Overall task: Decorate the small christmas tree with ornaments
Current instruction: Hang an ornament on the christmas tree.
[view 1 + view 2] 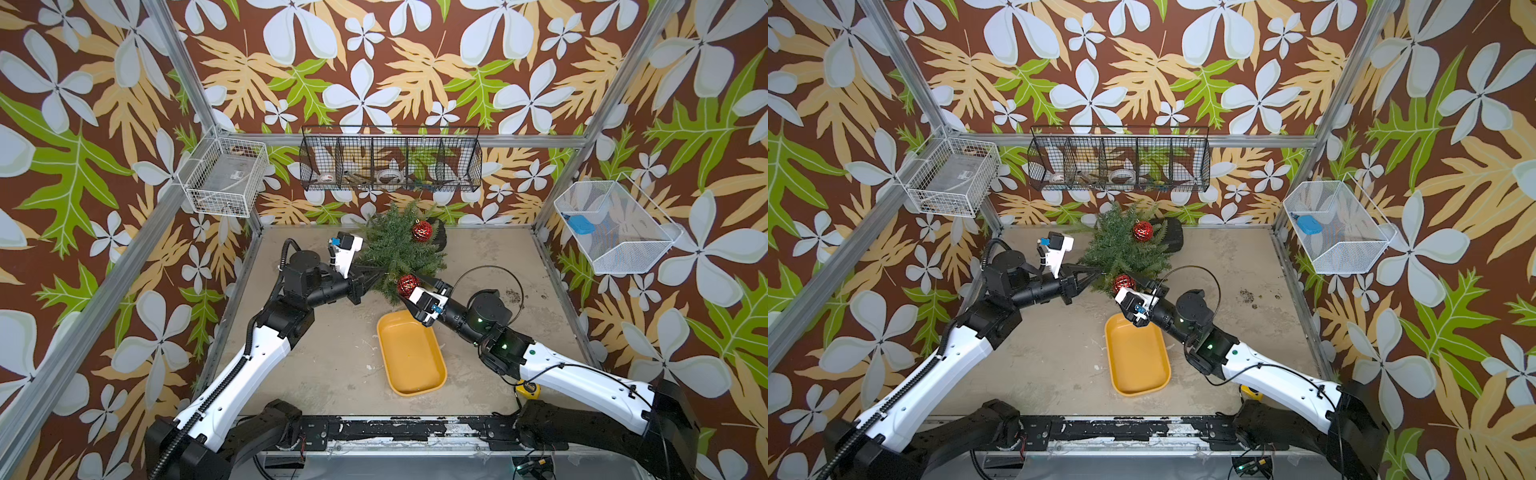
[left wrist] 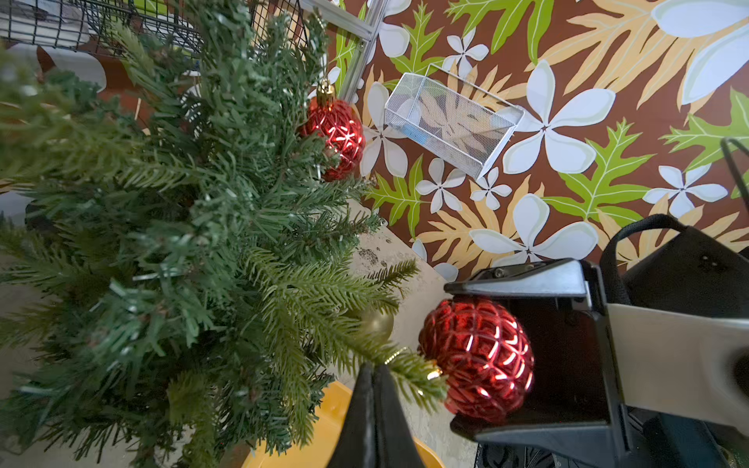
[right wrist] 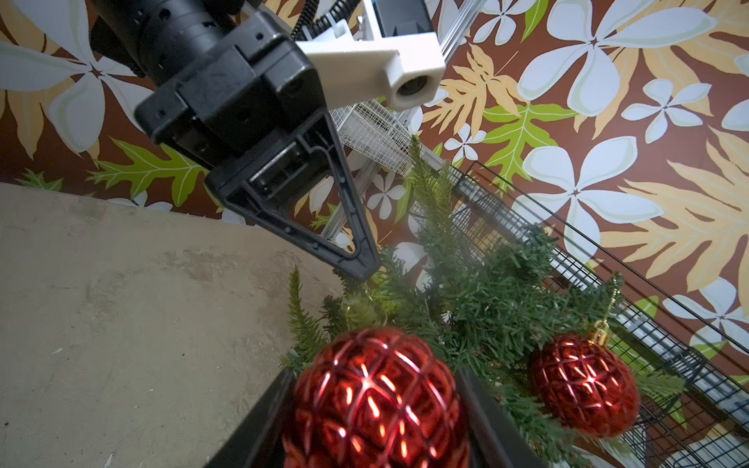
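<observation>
The small christmas tree (image 1: 395, 249) (image 1: 1121, 249) stands at the back of the table, its black base (image 1: 441, 235) behind it. One red net-patterned ornament (image 1: 422, 231) (image 1: 1143, 231) (image 2: 338, 135) (image 3: 585, 389) hangs from a far branch. My right gripper (image 1: 412, 287) (image 3: 373, 379) is shut on a second red ornament (image 1: 407, 284) (image 1: 1124, 283) (image 2: 478, 360) at the tree's near edge. My left gripper (image 1: 374, 271) (image 2: 375, 369) (image 3: 360, 271) is shut, its tips touching a low branch beside that ornament. A gold ornament (image 2: 379, 323) shows partly behind the branches.
A yellow tray (image 1: 381, 332) (image 1: 1109, 332) lies in front of the tree, under my right wrist. A yellow-and-black tape measure (image 1: 528, 388) sits by the right arm's base. A black wire basket (image 1: 390, 162) and two white baskets (image 1: 224, 178) (image 1: 615, 228) hang on the walls.
</observation>
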